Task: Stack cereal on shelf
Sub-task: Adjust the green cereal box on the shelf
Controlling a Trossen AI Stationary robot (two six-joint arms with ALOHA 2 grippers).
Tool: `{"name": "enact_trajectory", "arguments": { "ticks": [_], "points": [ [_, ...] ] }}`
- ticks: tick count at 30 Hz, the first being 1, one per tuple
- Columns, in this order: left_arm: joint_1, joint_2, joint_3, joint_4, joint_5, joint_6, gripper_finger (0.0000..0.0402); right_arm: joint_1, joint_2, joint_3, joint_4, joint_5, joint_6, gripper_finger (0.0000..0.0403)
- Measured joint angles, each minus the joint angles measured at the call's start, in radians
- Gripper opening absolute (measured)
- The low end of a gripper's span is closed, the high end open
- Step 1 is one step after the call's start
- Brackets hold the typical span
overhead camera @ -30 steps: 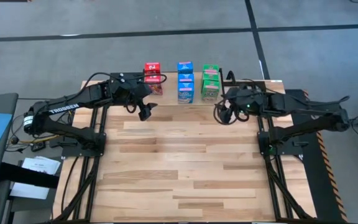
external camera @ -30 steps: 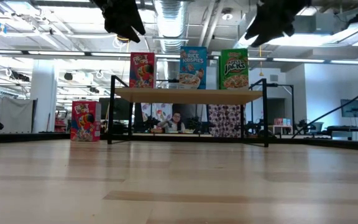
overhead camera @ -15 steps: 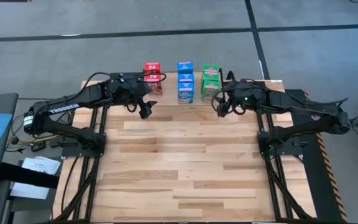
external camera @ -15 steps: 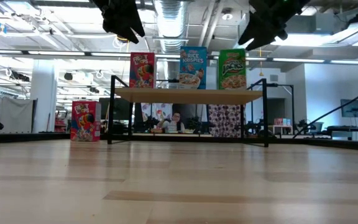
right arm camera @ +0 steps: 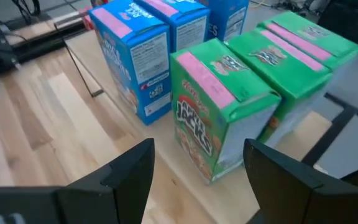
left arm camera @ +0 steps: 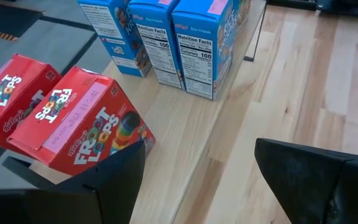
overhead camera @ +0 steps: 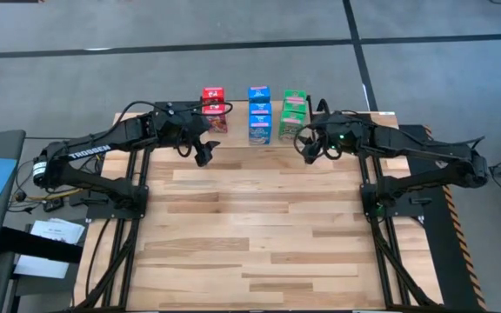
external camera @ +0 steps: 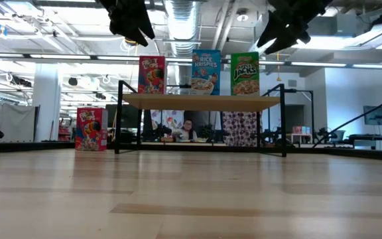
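Note:
The shelf (external camera: pixel 201 101) stands at the table's far edge with cereal boxes upright on it: red (external camera: pixel 152 74), blue (external camera: pixel 206 72) and green (external camera: pixel 245 74). One more red box (external camera: pixel 90 129) stands on the tabletop left of the shelf. My right gripper (right arm camera: pixel 197 180) hovers open just in front of the front green box (right arm camera: pixel 222 109), which sits skewed to the green boxes behind it (right arm camera: pixel 303 50); its near lower corner lies between the fingers. My left gripper (left arm camera: pixel 197 180) hangs open above the table near the red boxes (left arm camera: pixel 73 124), holding nothing. My right gripper stands with one finger on either side of the front green box's near lower corner (right arm camera: pixel 209 177). I cannot tell whether a finger touches the box. The box stands upright on the shelf board.
Blue boxes (left arm camera: pixel 197 43) stand in a row at the shelf's middle, close beside the green ones. The wide slatted tabletop (overhead camera: pixel 250 226) lies open toward the near edge. Both arms (overhead camera: pixel 103 143) reach in from the table's sides over its far part.
My right gripper has swung a little toward the far left, up to the green boxes, staying open. The front green box has shifted slightly toward the blue boxes and still stands upright on the shelf.

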State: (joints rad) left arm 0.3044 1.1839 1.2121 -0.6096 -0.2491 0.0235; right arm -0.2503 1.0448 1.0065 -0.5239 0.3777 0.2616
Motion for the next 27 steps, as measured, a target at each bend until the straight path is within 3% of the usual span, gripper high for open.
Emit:
{"name": "enact_trajectory", "arguments": {
  "ticks": [6,12,20,27],
  "points": [
    [0.0,0.0,0.0,0.003,0.001,-0.018,0.0293,0.038,-0.038,0.0,0.003,-0.005,0.055,0.0269],
    [0.0,0.0,0.0,0.045,0.001,-0.015,0.0293,0.085,-0.067,0.0,0.145,-0.065,0.05,0.0269],
    [0.0,0.0,0.0,0.048,0.001,0.013,0.0293,0.141,-0.079,0.0,0.37,-0.092,-0.1,0.0269],
    [0.0,0.0,0.0,0.064,-0.044,-0.014,0.0293,0.08,-0.055,0.002,0.416,-0.084,-0.238,0.0269]
  ]
}}
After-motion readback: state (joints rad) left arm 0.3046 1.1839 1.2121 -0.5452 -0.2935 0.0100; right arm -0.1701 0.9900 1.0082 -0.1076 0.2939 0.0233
